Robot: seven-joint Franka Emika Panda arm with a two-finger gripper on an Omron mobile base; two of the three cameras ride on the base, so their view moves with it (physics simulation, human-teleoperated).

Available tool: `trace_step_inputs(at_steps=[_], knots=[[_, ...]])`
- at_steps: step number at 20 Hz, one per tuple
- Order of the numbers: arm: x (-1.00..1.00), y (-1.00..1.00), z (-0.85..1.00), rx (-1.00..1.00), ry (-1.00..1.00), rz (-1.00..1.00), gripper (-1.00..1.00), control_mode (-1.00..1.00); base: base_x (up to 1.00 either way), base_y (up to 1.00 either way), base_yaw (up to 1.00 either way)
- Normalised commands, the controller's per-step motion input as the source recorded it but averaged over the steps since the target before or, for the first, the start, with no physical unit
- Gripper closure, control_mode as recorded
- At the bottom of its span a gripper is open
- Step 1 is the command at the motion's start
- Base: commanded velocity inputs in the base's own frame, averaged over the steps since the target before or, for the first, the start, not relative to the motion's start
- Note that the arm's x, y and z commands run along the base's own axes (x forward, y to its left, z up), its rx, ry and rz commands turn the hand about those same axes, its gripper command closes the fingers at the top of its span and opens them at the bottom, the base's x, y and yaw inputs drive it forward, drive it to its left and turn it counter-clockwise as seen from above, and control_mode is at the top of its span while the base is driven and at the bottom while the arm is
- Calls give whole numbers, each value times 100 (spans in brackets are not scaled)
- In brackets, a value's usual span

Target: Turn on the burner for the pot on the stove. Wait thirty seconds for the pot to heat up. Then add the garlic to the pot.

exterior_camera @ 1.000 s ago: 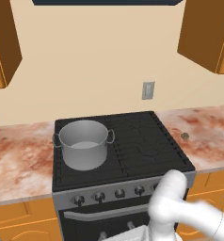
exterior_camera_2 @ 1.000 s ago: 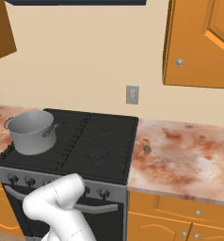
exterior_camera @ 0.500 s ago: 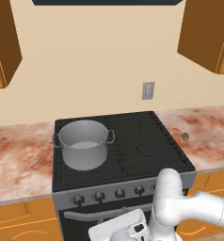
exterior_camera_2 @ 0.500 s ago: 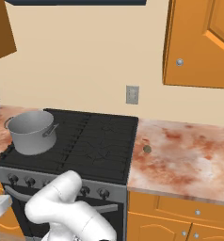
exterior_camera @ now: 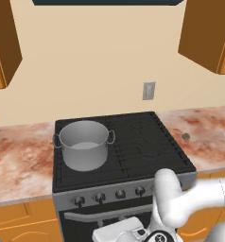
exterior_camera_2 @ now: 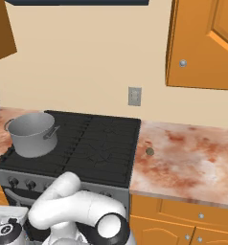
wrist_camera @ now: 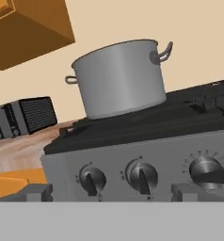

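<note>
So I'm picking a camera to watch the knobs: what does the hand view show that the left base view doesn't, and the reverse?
Hand view alone: the knobs close up with their pointer marks, and a dark slatted appliance on the counter. Left base view alone: the garlic on the counter right of the stove, the wall outlet, and the pot's inside. Both: the pot on the stove above the leftmost knobs.

No readable text, brand, number or sign anywhere. The stove (exterior_camera: 124, 142) knobs (wrist_camera: 141, 176) carry only small tick marks around them on the front panel, too small to read as characters.
</note>
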Motion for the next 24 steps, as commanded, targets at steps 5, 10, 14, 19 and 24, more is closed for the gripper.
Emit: trace_step_inputs(at_steps=[5,10,14,19,24], knots=[[13,84,-79,8,7,-2,-100,-100,0,0,0],[25,61,-13,0,2,-11,-100,-100,0,0,0],[11,42,-11,0,0,-14,-100,-100,0,0,0],[2,10,-21,4,1,-27,-100,-100,0,0,0],[0,-3,-3,6,1,-13,-100,-100,0,0,0]])
